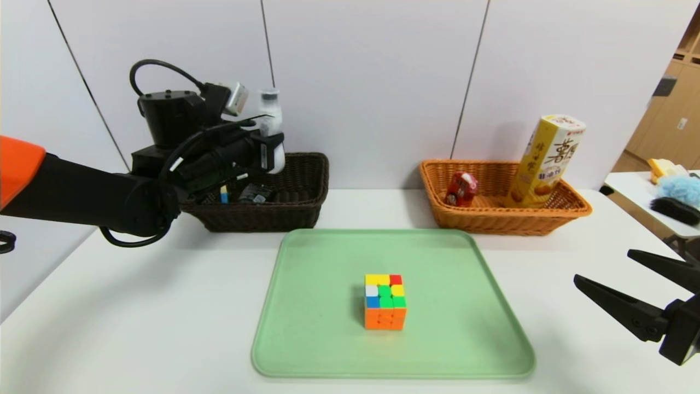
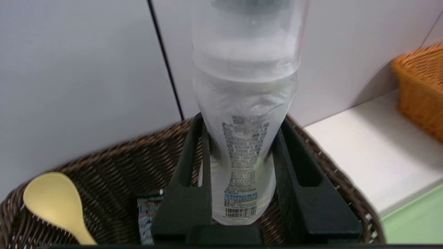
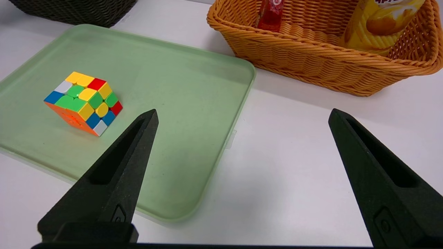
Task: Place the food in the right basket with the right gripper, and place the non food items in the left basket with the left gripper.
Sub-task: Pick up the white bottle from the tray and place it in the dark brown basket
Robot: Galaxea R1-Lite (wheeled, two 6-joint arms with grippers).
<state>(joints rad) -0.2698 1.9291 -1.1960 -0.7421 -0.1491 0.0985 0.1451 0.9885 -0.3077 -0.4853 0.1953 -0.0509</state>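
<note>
The left gripper clamps the white bottle above the dark basket (spoon plain only in its wrist view); the right gripper gapes beside the tray holding the cube.

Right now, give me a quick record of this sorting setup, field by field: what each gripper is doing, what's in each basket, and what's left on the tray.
left gripper: shut on the white bottle, held upright above the dark brown basket
right gripper: open, holding nothing, low over the table at the tray's right
dark brown basket contents: yellow spoon, dark tube
orange basket contents: red drink carton, yellow snack box standing upright
green tray: only the puzzle cube
still to sort: white bottle, puzzle cube
</note>
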